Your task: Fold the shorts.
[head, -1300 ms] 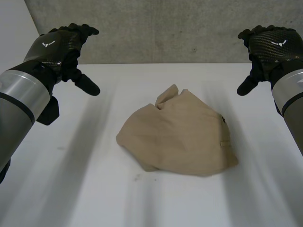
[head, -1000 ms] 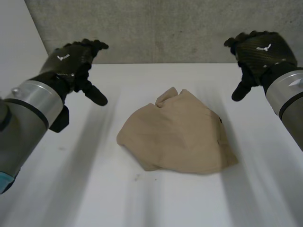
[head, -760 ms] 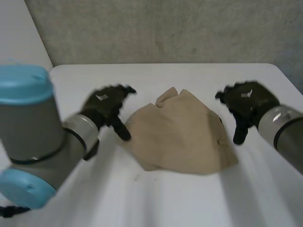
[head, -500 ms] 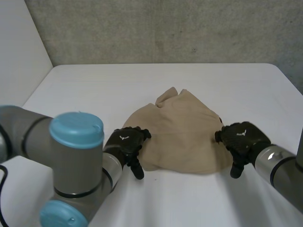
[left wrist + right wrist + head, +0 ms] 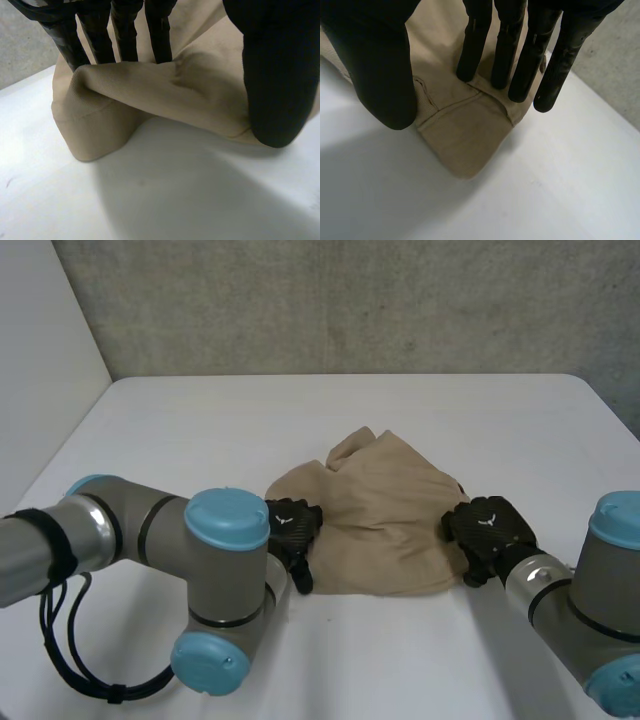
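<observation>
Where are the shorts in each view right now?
Head view: shorts mid-table, between left hand and right hand.
Left wrist view: shorts bunched at the fingertips.
Right wrist view: shorts corner at the fingertips.
Shared landmark: white table.

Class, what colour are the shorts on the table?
The shorts are plain beige; the head view shows it best.

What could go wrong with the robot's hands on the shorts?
The shorts lie crumpled, so a fold might come out lumpy. The left hand presses its fingers on a bunched ridge and may catch only the top layer. The right hand rests on a corner that could slip free.
</observation>
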`<state>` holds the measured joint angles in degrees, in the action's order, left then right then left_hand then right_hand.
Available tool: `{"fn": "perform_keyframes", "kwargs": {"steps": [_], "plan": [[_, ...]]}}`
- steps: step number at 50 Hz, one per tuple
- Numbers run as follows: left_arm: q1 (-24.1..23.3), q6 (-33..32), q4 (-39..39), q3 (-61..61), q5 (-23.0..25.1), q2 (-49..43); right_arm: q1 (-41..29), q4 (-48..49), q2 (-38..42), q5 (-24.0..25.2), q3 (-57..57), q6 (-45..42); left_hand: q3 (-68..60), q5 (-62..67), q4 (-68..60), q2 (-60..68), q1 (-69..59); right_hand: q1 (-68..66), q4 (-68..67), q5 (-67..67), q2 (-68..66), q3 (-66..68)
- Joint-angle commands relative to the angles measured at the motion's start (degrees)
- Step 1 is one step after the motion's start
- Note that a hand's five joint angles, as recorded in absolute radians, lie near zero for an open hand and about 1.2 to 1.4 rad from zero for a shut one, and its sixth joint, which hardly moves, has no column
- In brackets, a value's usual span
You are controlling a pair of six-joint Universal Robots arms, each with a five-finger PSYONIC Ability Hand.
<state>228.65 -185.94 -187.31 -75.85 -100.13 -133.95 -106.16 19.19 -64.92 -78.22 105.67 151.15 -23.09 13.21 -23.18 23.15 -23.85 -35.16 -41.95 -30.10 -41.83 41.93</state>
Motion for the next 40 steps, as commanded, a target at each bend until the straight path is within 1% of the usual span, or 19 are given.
{"fn": "perform_keyframes", "kwargs": {"steps": [1,2,5,6,7,10,14,17,21,22,25,26,29,30,32,34,37,38,40], "plan": [[0.13,-0.30,-2.01,1.58,0.02,-1.40,-0.37,2.17,2.25,0.09,-1.16,0.02,-7.65,7.52,-7.55,7.58,-6.88,-14.45,-7.67,-9.51,-7.78,7.68],[0.22,-0.30,-2.27,1.67,-0.06,-1.40,-0.45,2.26,2.69,0.00,-1.51,0.02,-8.15,8.02,-8.06,8.09,-7.38,-16.62,-9.83,-11.68,-9.95,9.85],[0.39,-0.30,-3.24,1.75,-0.06,-1.32,-0.45,2.61,2.87,0.00,-2.04,0.11,-21.73,21.61,-21.64,21.67,-20.96,-29.04,-22.25,-24.10,-22.36,22.26],[0.48,-0.30,-3.50,1.75,-0.06,-1.32,-0.54,3.13,2.69,0.00,-2.39,0.11,-26.78,26.65,-26.68,26.71,-26.01,-41.75,-34.96,-36.80,-35.07,34.97],[0.66,-0.30,-3.85,1.75,-0.06,-1.14,-0.54,3.40,2.52,0.00,-2.57,0.11,-38.15,38.02,-38.06,38.09,-37.38,-44.81,-38.02,-39.87,-38.14,38.04],[0.92,-0.39,-4.12,1.75,0.02,-0.97,-0.63,4.36,1.47,0.00,-3.53,0.11,-56.85,56.72,-56.76,56.78,-56.08,-44.84,-38.05,-39.90,-38.17,38.07],[1.53,-0.30,-3.68,1.49,-0.06,0.44,-0.54,4.28,-2.56,-0.87,-4.77,0.11,-56.91,56.79,-56.82,56.85,-56.15,-44.84,-38.05,-39.90,-38.17,38.07],[1.71,-0.22,-3.42,0.70,-0.06,5.26,-0.54,3.84,-5.82,-0.96,-5.38,0.11,-56.91,56.79,-56.82,56.85,-56.15,-44.84,-38.05,-39.90,-38.17,38.07],[2.33,-0.30,-2.19,-1.49,0.29,14.22,-0.63,1.83,-11.19,-1.58,-6.88,0.64,-56.91,56.79,-56.82,56.85,-56.15,-44.84,-38.05,-39.90,-38.17,38.07],[2.67,-0.30,-1.49,-2.45,0.64,18.42,-0.63,-0.36,-13.81,-1.84,-7.58,0.99,-56.91,56.79,-56.82,56.85,-56.15,-44.84,-38.05,-39.90,-38.17,38.07],[3.03,-0.30,0.09,-2.90,0.90,23.98,-0.72,-5.02,-17.86,-1.76,-9.42,1.95,-56.91,56.79,-56.82,56.85,-56.15,-44.84,-38.05,-39.90,-38.17,38.07],[3.03,-0.30,1.41,-2.99,1.69,27.22,-0.81,-8.26,-19.96,-1.67,-11.08,3.00,-56.91,56.79,-56.82,56.85,-56.15,-44.84,-38.05,-39.90,-38.17,38.07],[3.03,-0.22,3.70,-2.55,3.80,31.37,-0.81,-14.32,-23.14,-1.49,-15.03,6.25,-56.91,56.79,-56.82,56.85,-56.15,-44.84,-38.05,-39.90,-38.17,38.07],[3.12,-0.13,5.36,-2.12,5.63,33.82,-0.81,-14.35,-23.15,-1.49,-15.05,6.26,-56.91,56.79,-56.82,56.85,-56.15,-44.84,-38.05,-39.90,-38.17,38.07],[3.29,-0.04,7.21,-1.67,7.84,35.94,-0.81,-18.46,-24.46,-1.67,-18.28,8.80,-56.91,56.79,-56.82,56.85,-56.15,-44.84,-38.05,-39.90,-38.17,38.07],[3.82,0.13,10.19,-1.06,10.73,37.70,-0.72,-23.04,-24.91,-1.67,-21.28,10.92,-56.91,56.79,-56.82,56.85,-56.15,-44.84,-38.05,-39.90,-38.17,38.07],[4.61,0.22,12.49,-0.79,12.07,37.88,-0.72,-28.74,-24.21,-1.32,-24.01,12.50,-56.91,56.79,-56.82,56.85,-56.15,-44.84,-38.05,-39.90,-38.17,38.07],[6.27,0.22,15.19,-0.79,12.85,37.71,-0.81,-29.81,-23.94,-1.32,-24.28,12.50,-56.91,56.79,-56.82,56.85,-56.15,-44.84,-38.05,-39.90,-38.17,38.07],[8.12,0.22,16.44,-1.06,13.12,37.36,-0.81,-31.14,-23.07,-1.05,-24.46,12.77,-56.91,56.79,-56.82,56.85,-56.15,-44.84,-38.05,-39.90,-38.17,38.07]]}}
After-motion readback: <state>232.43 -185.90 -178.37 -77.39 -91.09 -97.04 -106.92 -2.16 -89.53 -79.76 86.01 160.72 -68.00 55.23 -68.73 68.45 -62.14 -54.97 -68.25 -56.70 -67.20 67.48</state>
